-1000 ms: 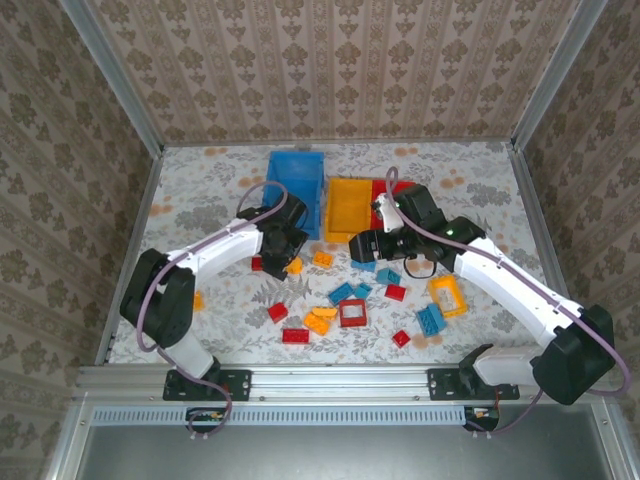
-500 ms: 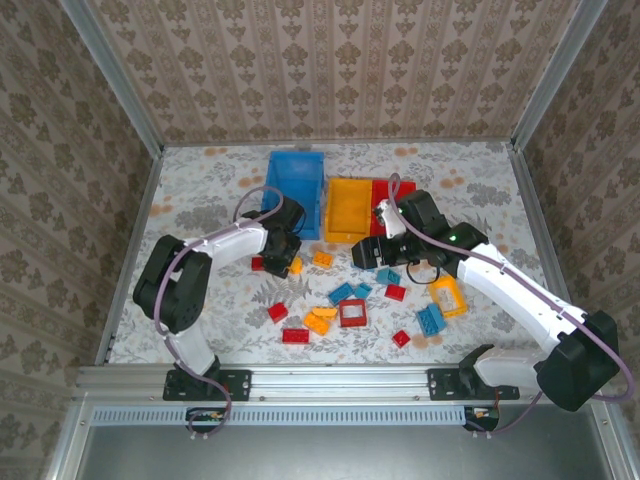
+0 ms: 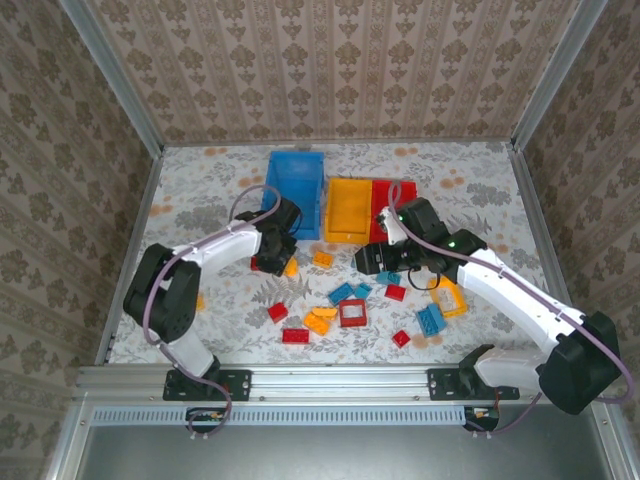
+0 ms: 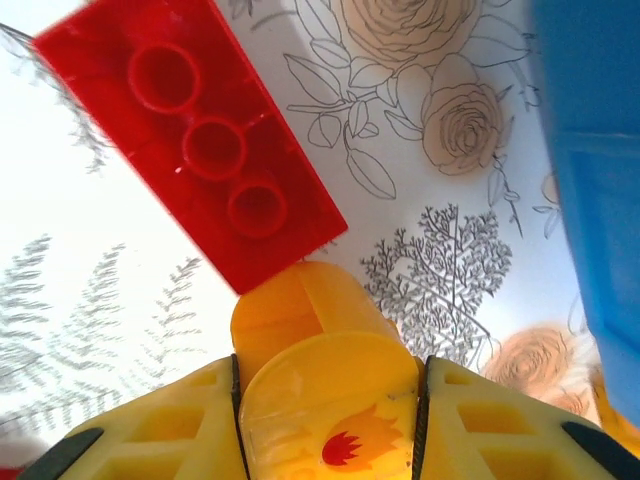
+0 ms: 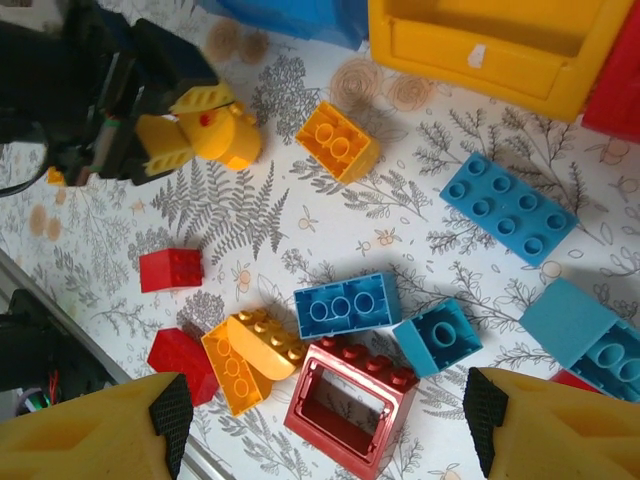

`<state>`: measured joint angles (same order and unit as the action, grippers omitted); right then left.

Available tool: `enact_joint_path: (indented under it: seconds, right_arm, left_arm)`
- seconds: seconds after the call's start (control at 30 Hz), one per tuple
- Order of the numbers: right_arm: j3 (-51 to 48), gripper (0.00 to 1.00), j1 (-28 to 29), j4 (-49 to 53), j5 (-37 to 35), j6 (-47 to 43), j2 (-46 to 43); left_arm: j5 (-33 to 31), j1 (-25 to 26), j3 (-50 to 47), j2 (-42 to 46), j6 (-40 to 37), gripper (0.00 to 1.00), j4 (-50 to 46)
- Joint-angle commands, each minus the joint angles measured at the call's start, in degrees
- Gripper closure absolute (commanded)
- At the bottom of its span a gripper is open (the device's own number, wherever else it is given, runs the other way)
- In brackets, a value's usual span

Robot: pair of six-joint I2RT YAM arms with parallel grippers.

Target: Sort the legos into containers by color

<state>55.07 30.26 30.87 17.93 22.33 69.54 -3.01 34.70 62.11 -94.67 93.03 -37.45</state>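
- Legos lie scattered on the flowered table [image 3: 200, 200], in front of 3 bins set side by side: blue bin [image 3: 296, 185], yellow bin [image 3: 347, 208], red bin [image 3: 385, 190].
- 1 orange round brick [image 4: 320, 330] sits between the fingers of the left claw [image 3: 282, 262]. It is pinched from both sides, and its end sticks out past the fingertips.
- A red brick [image 4: 200, 150] lies hollow side up just beyond the round brick. I cannot tell whether the 2 touch.
- The left claw is low over the table, in front of the blue bin and near its wall.
- The right claw [image 5: 325, 420] is spread wide with nothing between its fingers.
- Below the right claw, between its fingers, lies a red frame brick [image 5: 360, 362].
- Just past the frame lies a blue brick [image 5: 347, 305], and 2 orange bricks [image 5: 250, 355] lie to its left.
- Another orange brick [image 5: 338, 142] lies alone on the table between the 2 claws, near the yellow bin.
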Motion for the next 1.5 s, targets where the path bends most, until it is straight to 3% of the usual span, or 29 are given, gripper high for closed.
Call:
enact_joint_path:
  seconds: [0.0, 0.27, 0.57, 0.8, 1.0, 1.27, 1.47]
  right_arm:
    - [-0.7, 0.25, -0.2, -1.4, -3.0, -0.8, -3.5]
    - [0.9, 0.25, -1.7, 1.3, -2.6, -1.9, -5.7]
    - [7.5, 0.25, -4.7, 3.9, 0.2, -3.3, -2.0]
    - [10.8, 0.25, -5.2, 3.4, 1.3, -2.0, 1.5]
    - [10.7, 0.25, -5.6, 3.8, 0.7, -1.5, 2.2]
    - [8.5, 0.25, -6.2, 4.7, -1.6, -0.8, 1.6]
    - [6.6, 0.25, -6.3, 7.9, -6.5, 0.2, -0.4]
  left_arm:
    - [-2.5, 0.5, 2.8, 4.7, -5.5, 0.8, -7.9]
    - [-5.2, 0.0, 18.7, 2.0, -16.8, 0.81, -15.9]
    - [-5.3, -4.2, 47.1, -19.4, -33.1, 0.81, -21.1]
    - [-4.6, -6.4, 60.6, -33.1, -42.8, 0.78, -19.6]
    - [-1.6, -6.8, 65.0, -39.5, -45.0, 0.71, -20.6]
    - [1.6, -6.9, 63.4, -40.8, -45.7, 0.59, -18.8]
    - [1.1, -6.8, 61.5, -38.7, -45.9, 0.45, -19.2]
